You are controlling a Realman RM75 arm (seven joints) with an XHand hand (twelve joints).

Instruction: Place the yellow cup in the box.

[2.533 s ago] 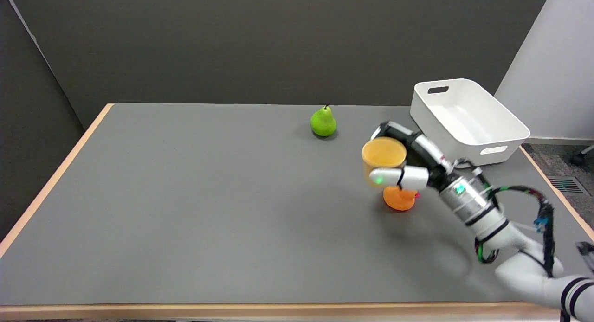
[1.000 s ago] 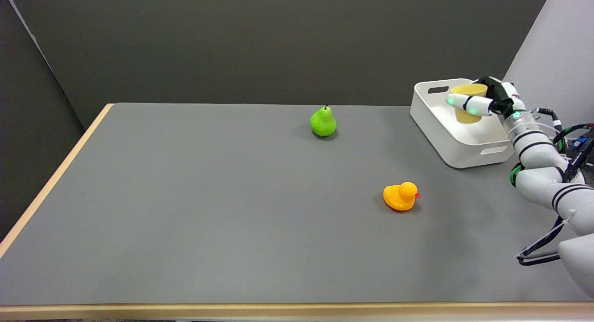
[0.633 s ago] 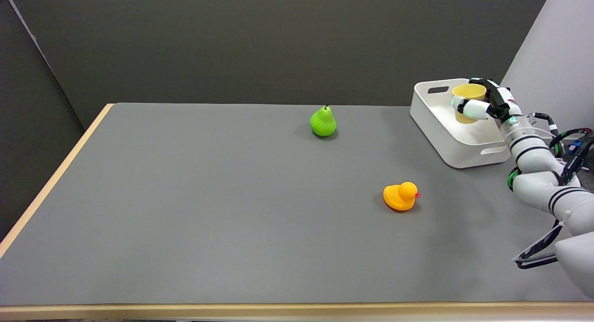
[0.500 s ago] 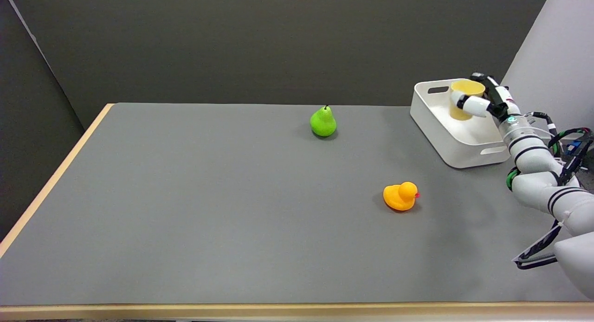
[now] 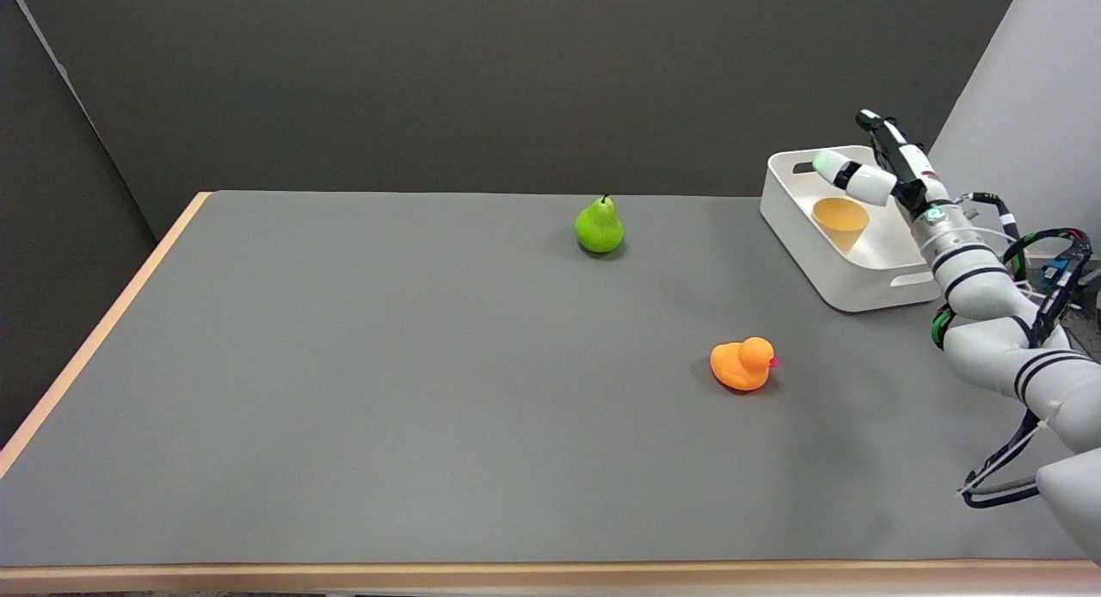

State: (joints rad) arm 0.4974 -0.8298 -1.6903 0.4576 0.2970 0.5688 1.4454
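Note:
The yellow cup [image 5: 840, 219] lies inside the white box [image 5: 826, 261] at the table's far right, tipped with its mouth facing up and toward me. My right hand [image 5: 876, 165] hovers just above the box's far side, fingers spread apart and holding nothing. A clear gap separates the hand from the cup below it.
A green pear [image 5: 599, 226] stands near the table's far edge, left of the box. An orange rubber duck [image 5: 743, 364] sits in front of the box, toward the middle right. The grey table [image 5: 387, 390] ends in a wooden edge at the front and left.
My right hand carried the cup from above the duck over to the box, let go of it and rose with fingers spread. The cup dropped into the box.

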